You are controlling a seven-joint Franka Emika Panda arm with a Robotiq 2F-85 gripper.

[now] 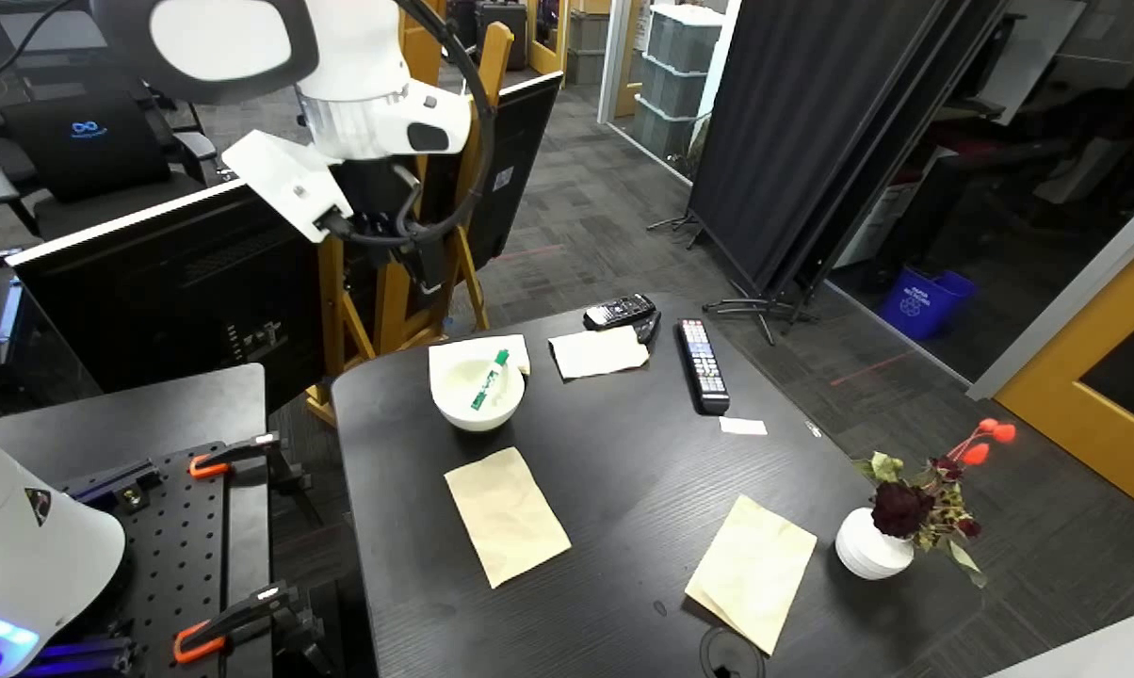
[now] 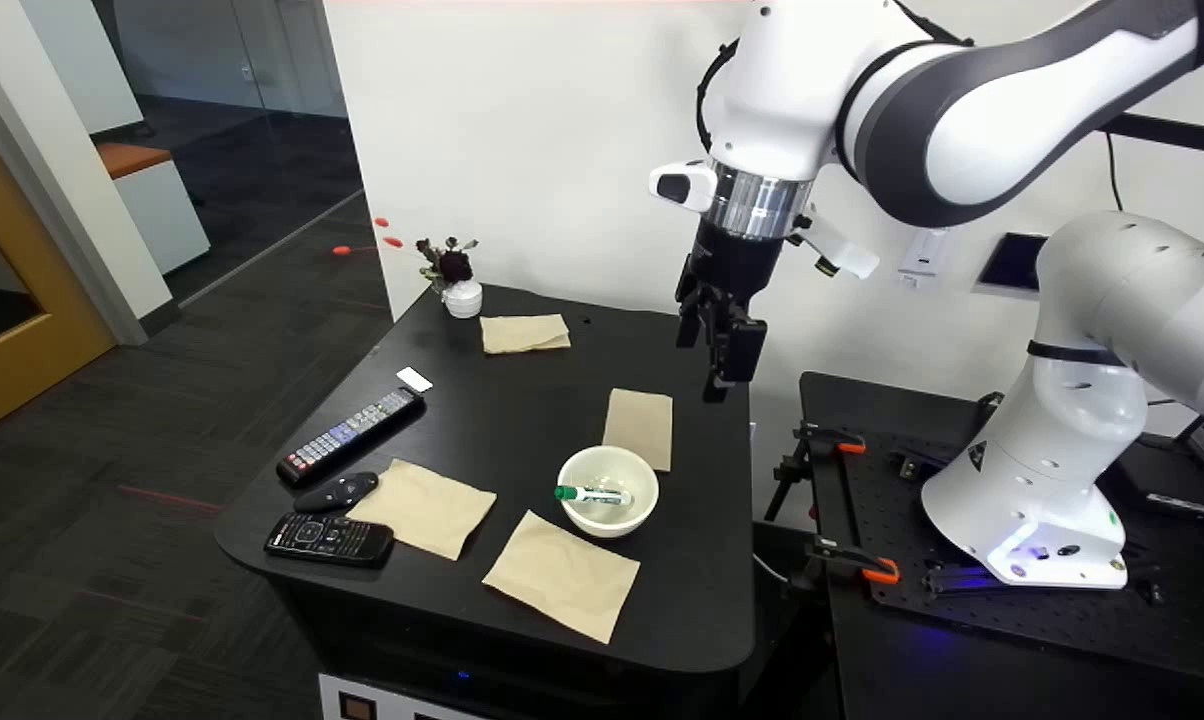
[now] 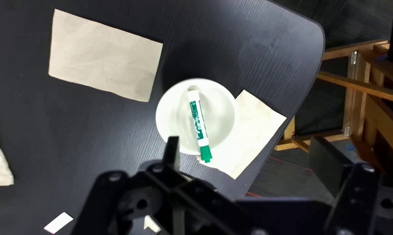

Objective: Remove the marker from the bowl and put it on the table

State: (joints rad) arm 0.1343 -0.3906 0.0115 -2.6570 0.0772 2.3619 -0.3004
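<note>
The marker (image 1: 489,381) has a white and green barrel and a green cap. It lies tilted in the white bowl (image 1: 477,417), its cap end resting over the rim. Both also show in an exterior view, the marker (image 2: 592,495) and the bowl (image 2: 614,526), and in the wrist view, the marker (image 3: 199,120) and the bowl (image 3: 223,109). The bowl stands on the black table (image 1: 614,490). My gripper (image 2: 714,352) is open and empty, high above the table. In the wrist view the gripper's fingers (image 3: 248,151) are wide apart, with bowl and marker ahead and to the left.
Brown paper sheets lie around the bowl, one (image 1: 508,516) beside it and one (image 2: 562,575) at its edge. A long black remote (image 1: 704,367), smaller remotes (image 2: 330,538), a white card (image 1: 743,427) and a flower vase (image 1: 873,544) stand farther off. A wooden easel (image 3: 359,85) stands past the table edge.
</note>
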